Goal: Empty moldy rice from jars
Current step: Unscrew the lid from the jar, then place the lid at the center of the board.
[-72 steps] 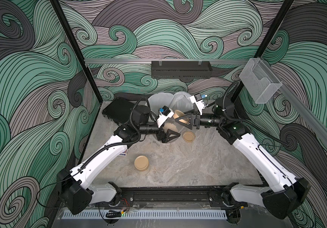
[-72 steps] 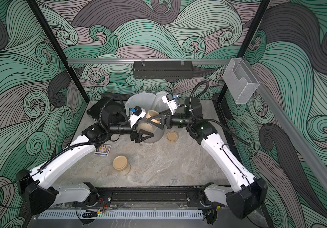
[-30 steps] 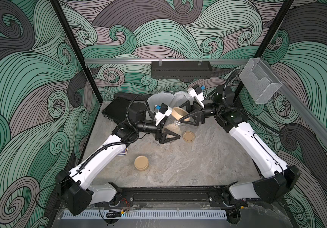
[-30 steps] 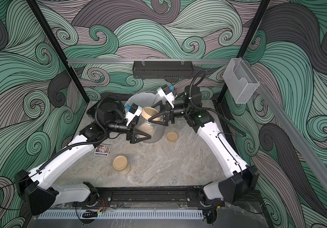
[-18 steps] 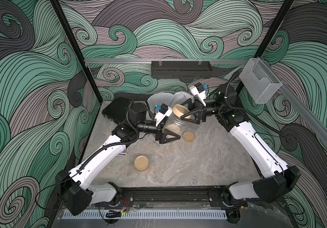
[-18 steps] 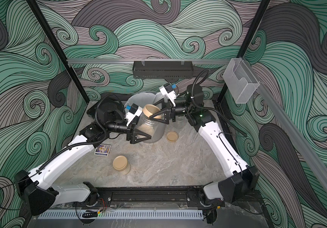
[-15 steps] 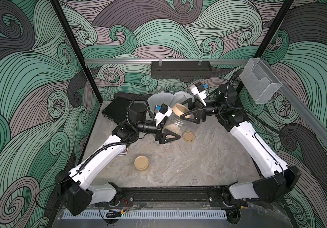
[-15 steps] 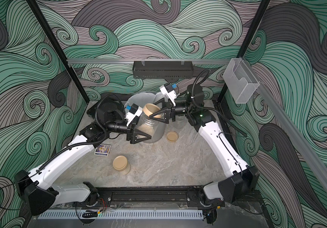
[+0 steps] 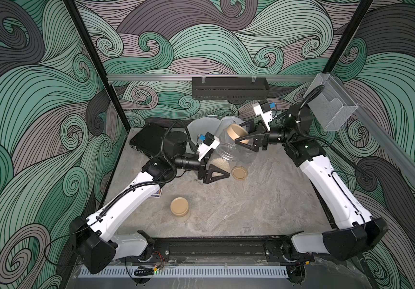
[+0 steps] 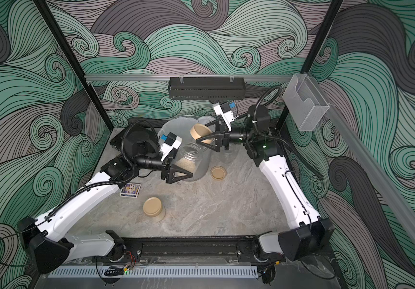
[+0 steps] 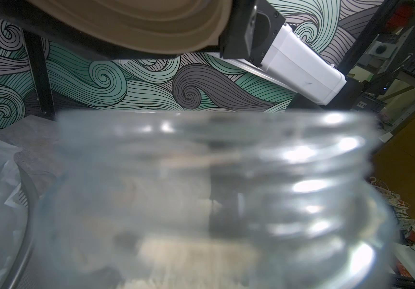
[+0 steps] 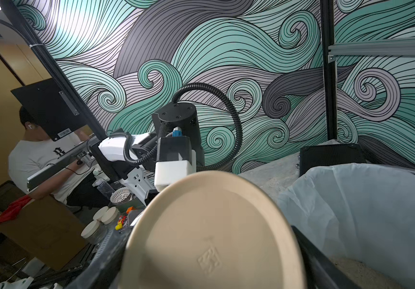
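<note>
At the left of the worktop (image 9: 251, 200) a small printed card (image 10: 130, 190) lies flat, just beside the left arm (image 9: 126, 200). A little right of it, toward the front, a closed jar (image 9: 179, 207) stands upright with its tan cap on. What it holds cannot be told in either top view.

Further back, the left fingers (image 9: 225, 173) are clenched on the open jar (image 9: 224, 154). The near finger lies along the jar's wall and the far one is hidden behind it. The jar's mouth faces up, and its threaded neck (image 11: 301, 175) is bare in the left wrist view. The moldy rice (image 10: 185, 164) lies as a pale layer in its lower part. The jar's base is clear of the worktop.

Directly behind this jar stands the bin (image 9: 199, 125), at the back middle of the worktop, lined with a white liner (image 12: 364, 212). The right wrist view shows pale grains (image 12: 351, 272) low inside the liner.

A loose lid (image 9: 239, 172) lies flat on the worktop just right of the open jar, near the tip of the left near finger.

The right fingers (image 9: 239, 143) grasp the held lid (image 9: 236, 131), one finger on each side of its rim. It is tilted, above the bin's right edge and apart from the open jar's mouth. Below these fingers, just right of the bin, a clear lidless jar (image 9: 248, 155) stands on the worktop. Its contents cannot be made out.
</note>
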`<state>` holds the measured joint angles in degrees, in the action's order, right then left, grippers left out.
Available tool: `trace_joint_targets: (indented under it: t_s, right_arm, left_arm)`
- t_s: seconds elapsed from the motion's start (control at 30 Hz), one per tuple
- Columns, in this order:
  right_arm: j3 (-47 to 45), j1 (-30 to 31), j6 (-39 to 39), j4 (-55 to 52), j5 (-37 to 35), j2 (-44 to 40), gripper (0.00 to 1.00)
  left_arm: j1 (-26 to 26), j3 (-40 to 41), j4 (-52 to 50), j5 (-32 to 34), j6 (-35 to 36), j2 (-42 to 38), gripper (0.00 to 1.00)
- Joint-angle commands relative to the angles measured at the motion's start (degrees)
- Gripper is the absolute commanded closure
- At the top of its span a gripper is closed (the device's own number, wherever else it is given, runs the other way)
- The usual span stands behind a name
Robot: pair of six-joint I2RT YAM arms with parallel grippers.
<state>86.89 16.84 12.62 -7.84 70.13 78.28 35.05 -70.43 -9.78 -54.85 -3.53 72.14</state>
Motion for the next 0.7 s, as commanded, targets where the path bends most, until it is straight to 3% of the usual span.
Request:
trace_joint_targets:
  t_s: [0.0, 0.43, 0.67]
  right_arm:
    - [-1.34, -1.49, -3.72, -3.51, -2.39, -2.93, 0.22]
    - [-12.27, -7.45, -13.16, -20.83, -15.81, -14.55, 0.23]
    - [-19.97, -7.61, -14.67, -25.85, -23.3, -18.65, 0.23]
  left_arm:
    - [0.13, -2.91, 2.33, 0.47, 1.67, -2.52, 0.9]
    - [-0.56, -5.82, -0.85, 6.54, 6.07, -2.71, 0.89]
    - [-2.28, -6.74, -1.22, 7.21, 7.29, -2.71, 0.88]
